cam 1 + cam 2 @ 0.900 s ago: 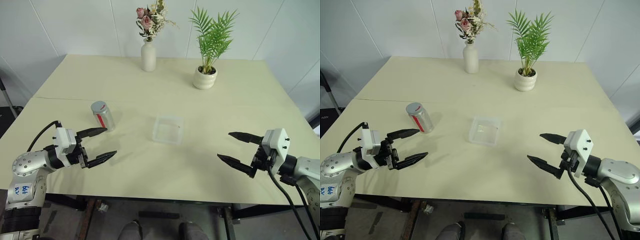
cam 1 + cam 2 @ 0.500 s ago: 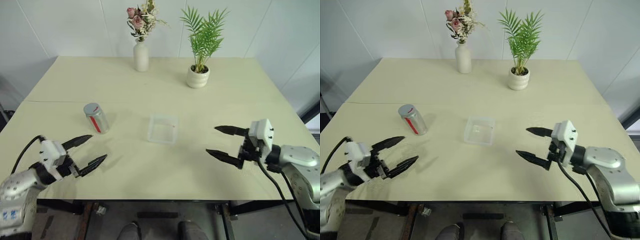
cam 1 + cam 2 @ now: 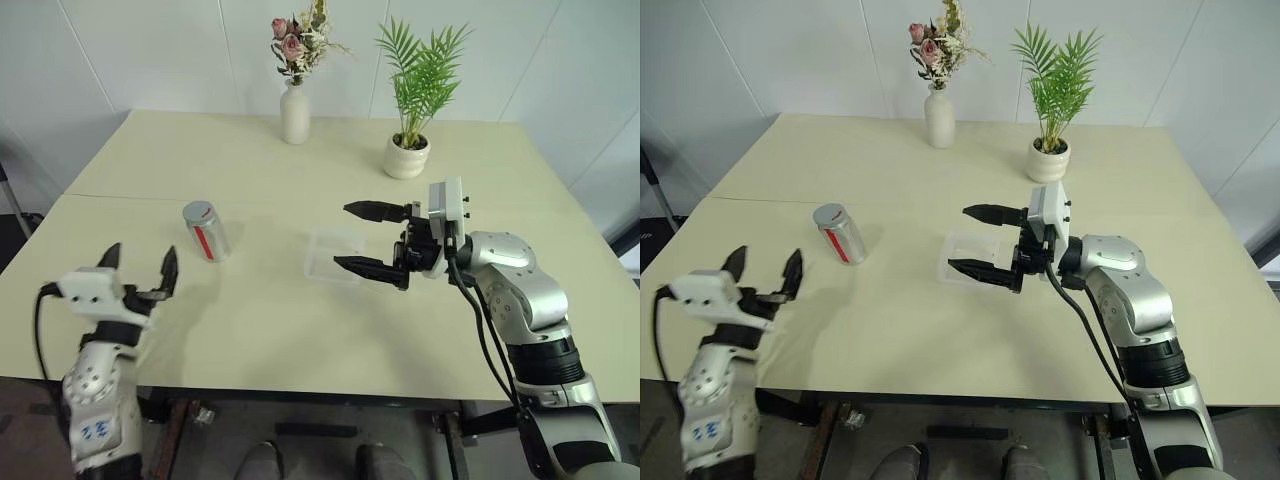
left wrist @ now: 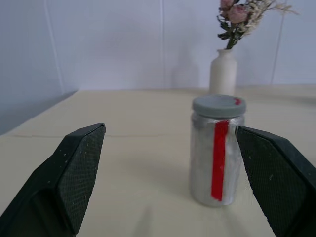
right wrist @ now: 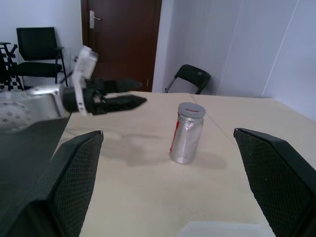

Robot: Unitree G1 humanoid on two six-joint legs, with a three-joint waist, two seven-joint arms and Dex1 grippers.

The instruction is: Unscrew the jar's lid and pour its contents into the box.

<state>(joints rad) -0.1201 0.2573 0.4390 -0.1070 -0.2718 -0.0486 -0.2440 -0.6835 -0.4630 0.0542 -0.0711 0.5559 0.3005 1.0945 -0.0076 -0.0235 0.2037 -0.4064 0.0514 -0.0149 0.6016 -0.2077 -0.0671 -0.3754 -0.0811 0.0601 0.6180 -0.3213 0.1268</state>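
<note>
I am keeping the jar (image 3: 206,231) upright on the surface (image 3: 250,330), well apart from both of my arms, its grey lid (image 3: 199,212) screwed on so the contents cannot spill; the contents themselves I cannot make out through the glass. The clear box (image 3: 333,256) is sitting empty to the jar's right, near enough, I judge, for a short pour once the lid is off.

My left end effector (image 3: 138,271) is hovering near the front edge with its fingers spread wide, released and touching nothing; it is pointing at the jar, which shows framed between the two fingers in the left wrist view, probably lined up for a grip on the body. My right end effector (image 3: 364,238) is hanging over the box, also spread wide and empty, aimed left toward the jar, likely to take the lid.
</note>
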